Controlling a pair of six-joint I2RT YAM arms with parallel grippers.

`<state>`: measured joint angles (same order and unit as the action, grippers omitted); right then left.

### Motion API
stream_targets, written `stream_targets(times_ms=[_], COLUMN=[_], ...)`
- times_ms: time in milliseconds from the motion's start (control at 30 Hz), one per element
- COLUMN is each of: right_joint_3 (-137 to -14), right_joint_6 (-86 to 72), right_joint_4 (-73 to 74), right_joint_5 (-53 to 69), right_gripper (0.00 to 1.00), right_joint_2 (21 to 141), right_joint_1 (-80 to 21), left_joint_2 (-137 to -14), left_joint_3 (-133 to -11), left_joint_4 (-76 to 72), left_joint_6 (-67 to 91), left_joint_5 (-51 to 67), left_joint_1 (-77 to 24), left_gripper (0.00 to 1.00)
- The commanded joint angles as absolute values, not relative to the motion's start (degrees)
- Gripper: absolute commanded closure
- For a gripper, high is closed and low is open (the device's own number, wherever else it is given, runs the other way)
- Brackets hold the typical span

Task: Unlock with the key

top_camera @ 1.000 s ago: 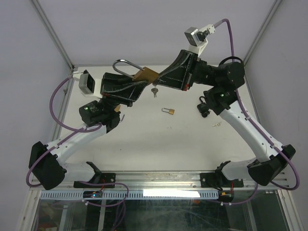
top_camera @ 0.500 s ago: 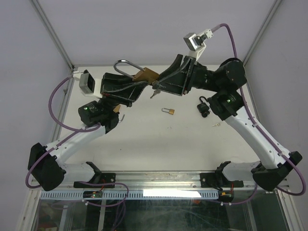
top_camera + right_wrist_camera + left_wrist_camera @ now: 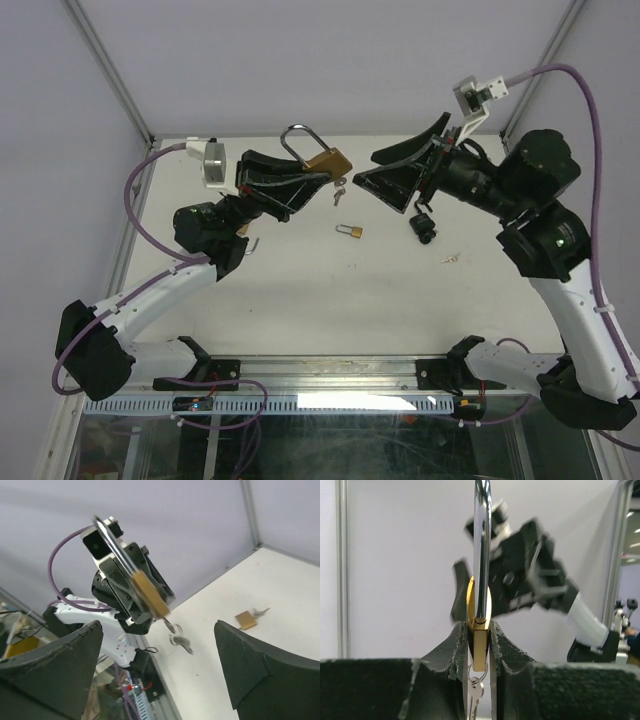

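Left claw (image 3: 312, 178) clamped on the brass body of the large padlock (image 3: 328, 161), which is held clear above the bench (image 3: 300, 290). The lock's long axis is tilted at a slant, with the shackle (image 3: 297, 140) uppermost and the keys (image 3: 338, 190) dangling from the underside. To their right, the right claw (image 3: 375, 170), spread wide and empty, faces the lock. As the free arm, it is judged the one to take the key. In its wrist view the keys (image 3: 181, 642) hang ahead, low between the fingers (image 3: 60, 665). Not resolved: whether a key sits in the keyway, or whether the shackle is latched. The left wrist view blurs the right arm (image 3: 530, 575), and the right wrist view smears the lock.
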<state>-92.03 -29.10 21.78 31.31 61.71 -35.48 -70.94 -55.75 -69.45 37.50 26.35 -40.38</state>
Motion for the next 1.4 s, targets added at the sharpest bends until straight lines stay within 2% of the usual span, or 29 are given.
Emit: stream_targets(times_ms=[0, 100, 200, 333, 533, 567, 667, 700, 867, 967, 1033, 1067, 1167, 1367], right_joint_3=[-103.3, -111.0, -114.6, -110.8, -102.9, -102.0, -99.8, -99.1, -98.3, -100.0, -100.9, -101.1, -99.8, -97.0], right_joint_6=[-14.6, -11.9, -12.4, -14.1, -14.5, -14.4, -15.2, -15.6, -17.2, -17.5, -17.5, -17.5, -17.2, -20.5], right_joint_4=[37.5, 41.7, 39.4, 34.8, 31.5, 30.9, 28.7, 27.8, 25.6, 26.0, 26.7, 26.9, 25.8, 18.2], right_joint_5=[22.9, 31.5, 41.3, 43.2, 41.6, 41.1, 40.8, 40.8, 40.4, 41.8, 42.9, 43.1, 42.7, 42.4], right_gripper=[0.07, 0.12, 0.14, 0.15, 0.23, 0.27, 0.50, 0.54, 0.49, 0.54, 0.65, 0.76, 1.00, 1.00], right_joint_2=[63.0, 70.0, 74.4, 75.5, 73.9, 73.2, 71.2, 70.6, 70.1, 71.7, 72.6, 72.8, 71.8, 69.8], right_joint_1=[-35.2, -35.3, -35.4, -35.5, -35.8, -35.8, -35.8, -35.8, -35.8, -35.8, -35.8, -35.8, -35.8, -35.6], left_joint_2=[-67.8, -66.9, -66.2, -65.6, -64.9, -64.8, -64.8, -64.8, -65.6, -66.1, -66.1, -66.1, -66.0, -66.3], left_joint_3=[-55.8, -54.9, -53.8, -52.5, -52.1, -52.0, -51.7, -51.6, -51.8, -52.4, -52.5, -52.4, -52.5, -51.1], left_joint_4=[-55.7, -53.0, -51.8, -53.5, -54.1, -54.0, -53.8, -53.8, -52.9, -52.4, -52.7, -52.7, -53.3, -55.7], left_joint_6=[32.1, 31.5, 31.0, 32.1, 32.5, 32.6, 32.8, 32.9, 33.3, 33.4, 33.5, 33.5, 33.9, 37.4], left_joint_5=[33.1, 36.2, 36.0, 35.6, 36.5, 36.7, 36.8, 36.8, 38.5, 38.9, 38.8, 38.6, 38.4, 36.5], left_joint_1=[-39.2, -39.2, -39.2, -39.2, -39.1, -39.2, -39.2, -39.1, -39.2, -39.1, -39.2, -39.2, -39.2, -39.2], left_gripper=[1.00, 1.00, 1.00, 1.00, 1.00, 1.00, 1.00, 1.00, 1.00, 1.00, 1.00, 1.00, 1.00, 0.99])
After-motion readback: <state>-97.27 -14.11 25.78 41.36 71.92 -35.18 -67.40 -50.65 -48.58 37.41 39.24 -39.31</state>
